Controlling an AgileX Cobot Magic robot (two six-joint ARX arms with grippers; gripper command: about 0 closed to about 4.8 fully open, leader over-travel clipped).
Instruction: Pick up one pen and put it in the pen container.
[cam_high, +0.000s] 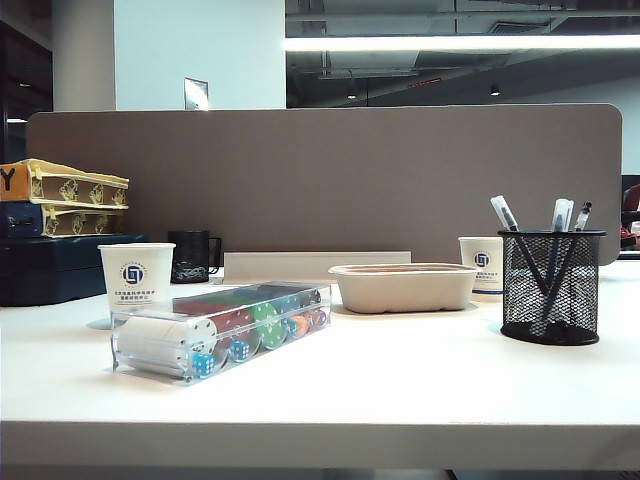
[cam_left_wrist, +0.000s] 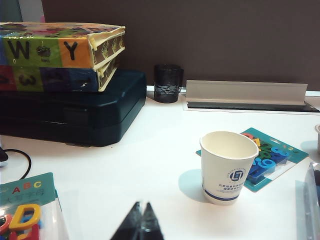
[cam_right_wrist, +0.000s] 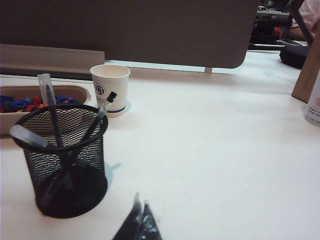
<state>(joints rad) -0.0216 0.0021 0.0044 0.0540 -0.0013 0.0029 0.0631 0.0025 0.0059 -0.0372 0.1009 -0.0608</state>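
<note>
The white table (cam_high: 400, 385) carries everything, and at its right edge stands the largest thing of my task, the black mesh pen container (cam_high: 551, 287), near the front. Three pens lean inside it already, and among them the dark pen (cam_right_wrist: 95, 129) with the pale part near its tip rests against the rim. I judge from this that the task is finished or very nearly so, because I see no loose pen lying on the table in any view, and nothing is left for me to carry. Behind the container, toward the back edge, stands a white paper cup (cam_right_wrist: 110, 90), and beside it a beige tray (cam_high: 403, 287). My right gripper (cam_right_wrist: 140, 225) is held level well above the front part of the table, just beside the container and a little nearer to me, with its fingers pressed together and holding nothing. My left gripper (cam_left_wrist: 141, 225) is near the left side of the table, in front of another paper cup (cam_left_wrist: 227, 172), also with fingers together and empty, well apart from the pens.
</note>
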